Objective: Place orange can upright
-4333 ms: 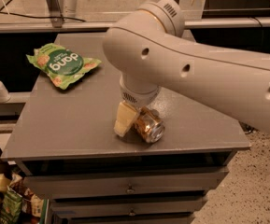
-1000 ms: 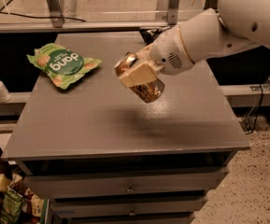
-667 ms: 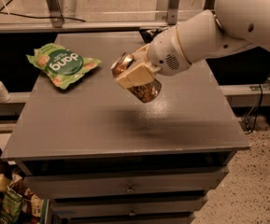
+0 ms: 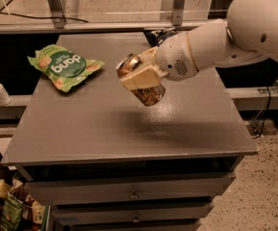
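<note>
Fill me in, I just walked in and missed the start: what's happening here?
The robot arm's end effector is clamped on an orange can, holding it in the air above the middle of a grey cabinet top. The can is tilted, its silver end pointing up and to the left, so it is not yet standing upright. A green snack bag lies at the far left of that surface.
</note>
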Robot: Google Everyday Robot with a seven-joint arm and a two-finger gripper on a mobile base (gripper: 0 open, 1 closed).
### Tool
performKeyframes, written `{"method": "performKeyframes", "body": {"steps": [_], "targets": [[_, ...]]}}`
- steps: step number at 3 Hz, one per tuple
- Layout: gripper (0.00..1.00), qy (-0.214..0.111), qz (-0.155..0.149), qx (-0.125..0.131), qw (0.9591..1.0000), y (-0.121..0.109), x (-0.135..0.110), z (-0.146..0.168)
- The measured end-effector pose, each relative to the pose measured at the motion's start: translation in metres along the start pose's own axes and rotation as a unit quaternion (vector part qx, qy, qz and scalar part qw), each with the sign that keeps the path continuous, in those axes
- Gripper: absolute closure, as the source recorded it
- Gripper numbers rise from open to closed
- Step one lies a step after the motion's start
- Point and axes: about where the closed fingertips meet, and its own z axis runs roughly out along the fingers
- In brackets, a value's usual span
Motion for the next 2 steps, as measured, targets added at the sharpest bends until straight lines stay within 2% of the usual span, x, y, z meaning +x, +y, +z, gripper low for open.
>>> {"method": "performKeyframes", "body": {"steps": [1, 2], "targets": [[1.00, -0.075, 0.002, -0.005, 0.9971, -0.009, 0.003, -0.004], [1.00, -0.137, -0.006, -0.011, 0.9904, -0.016, 0.007, -0.016]]}}
